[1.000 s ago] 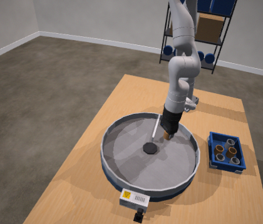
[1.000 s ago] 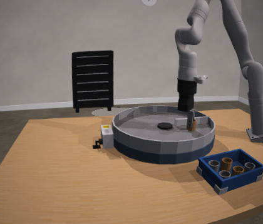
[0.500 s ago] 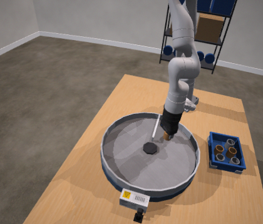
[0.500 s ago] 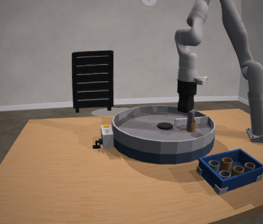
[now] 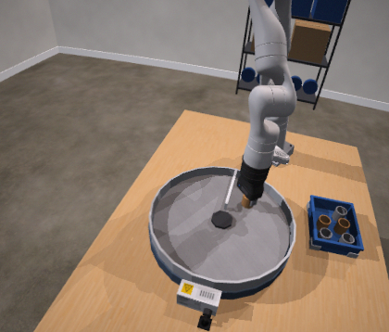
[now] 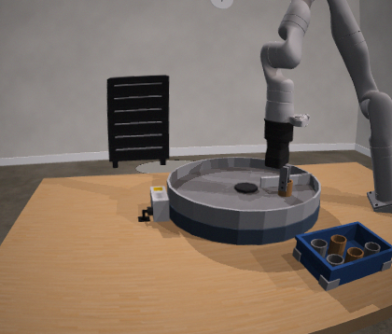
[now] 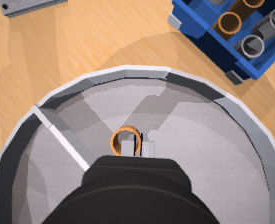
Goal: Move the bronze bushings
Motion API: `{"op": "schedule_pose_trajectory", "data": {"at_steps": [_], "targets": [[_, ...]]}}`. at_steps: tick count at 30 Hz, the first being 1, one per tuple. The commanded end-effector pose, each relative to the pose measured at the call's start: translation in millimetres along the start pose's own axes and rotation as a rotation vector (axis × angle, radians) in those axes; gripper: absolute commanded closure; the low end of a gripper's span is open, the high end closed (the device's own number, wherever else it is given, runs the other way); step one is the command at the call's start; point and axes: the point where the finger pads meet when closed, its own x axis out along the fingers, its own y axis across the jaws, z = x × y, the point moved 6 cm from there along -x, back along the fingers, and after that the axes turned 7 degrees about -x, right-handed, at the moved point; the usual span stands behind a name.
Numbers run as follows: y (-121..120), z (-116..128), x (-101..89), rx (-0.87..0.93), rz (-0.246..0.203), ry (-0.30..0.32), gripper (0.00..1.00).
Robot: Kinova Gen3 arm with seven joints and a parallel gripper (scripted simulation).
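Beside the hub (image 5: pixel 223 219), from above, the gripper (image 5: pixel 250 200) clamps a bronze sleeve (image 5: pixel 247 202) over the disc (image 5: pixel 196 246); from the side it hangs upright; the wrist shows one finger inside its stiff, likely slippery wall.

No words or numbers are showing legibly in any view. The only sign is sitting on the small white control box (image 5: pixel 198 295) at the rim of the turntable (image 5: pixel 169 246): a yellow square label (image 5: pixel 186 288) bearing a dark warning mark, too small to make out. Beside it, rows of short dark bars are running across the box top, unreadable as text. In the exterior view the same yellow label (image 6: pixel 157 188) is appearing only as a yellow patch.
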Motion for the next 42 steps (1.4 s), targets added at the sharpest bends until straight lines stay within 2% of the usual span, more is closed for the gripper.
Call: {"op": "schedule_pose_trajectory", "data": {"at_steps": [1,24,25,42], "targets": [[0.2,0.3,-0.4,0.000,0.001,-0.001,1.00],[0.2,0.3,-0.4,0.000,0.001,-0.001,1.00],[0.2,0.3,-0.4,0.000,0.001,-0.001,0.62],[0.2,0.3,-0.4,0.000,0.001,-0.001,0.62]]}}
